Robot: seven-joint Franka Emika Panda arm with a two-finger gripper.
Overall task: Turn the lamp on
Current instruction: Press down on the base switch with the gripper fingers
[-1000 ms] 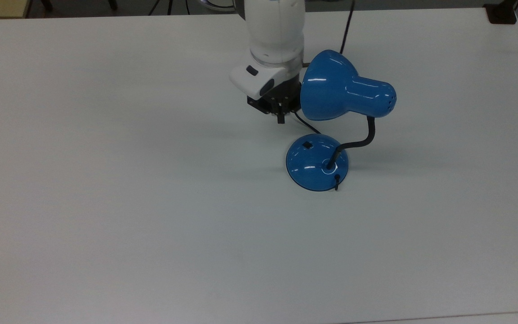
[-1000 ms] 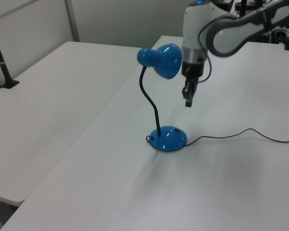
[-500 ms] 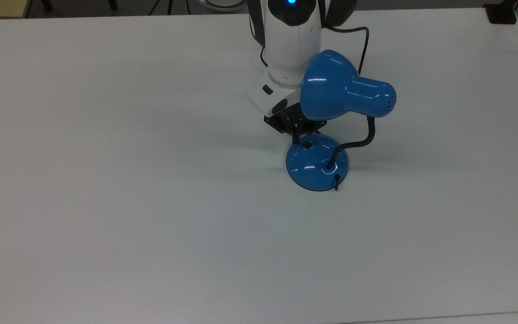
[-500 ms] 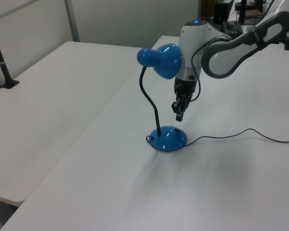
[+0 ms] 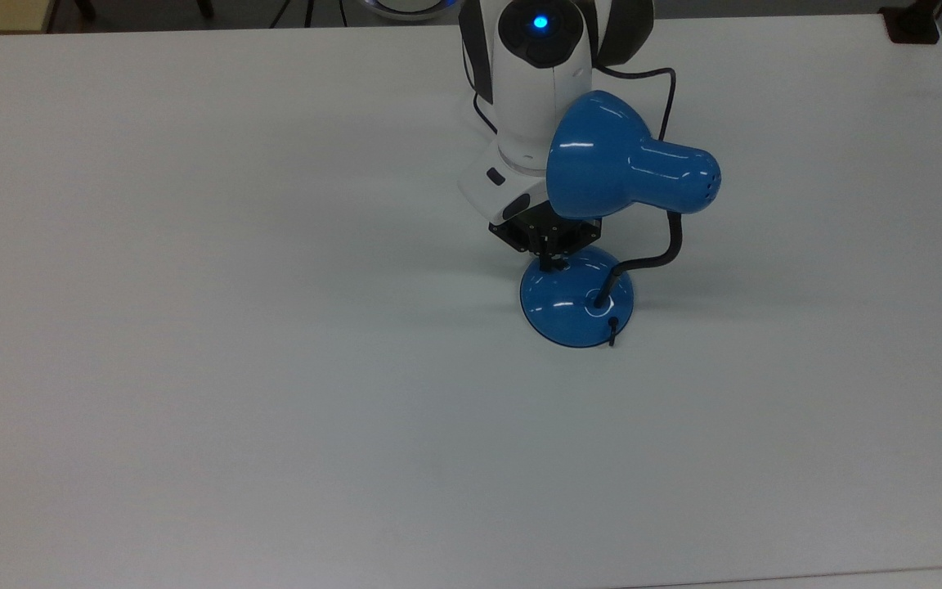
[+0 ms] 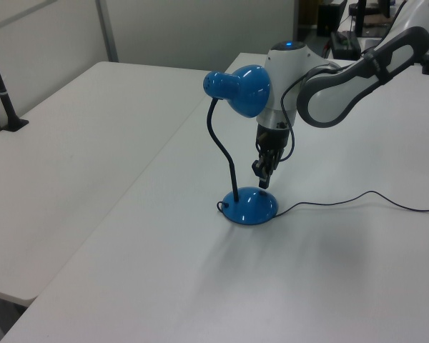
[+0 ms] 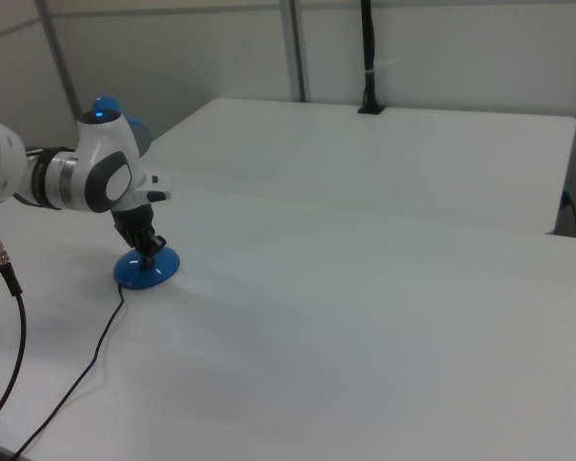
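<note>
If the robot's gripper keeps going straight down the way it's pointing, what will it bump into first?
Most likely the lamp's blue base. The gripper points down just above the dome, about where the small black switch sits, though the fingertips cover that spot in the top view.

Reaching down from the far side in the top view: one white arm (image 5: 532, 82) with a blue light on its top joint. Bent at the elbow in the left view, coming in from the left view's right. Wrist pointing straight down. Black gripper (image 5: 550, 263) (image 6: 262, 182) (image 7: 151, 253) low, fingers pressed close together, tips aimed downward.
</note>
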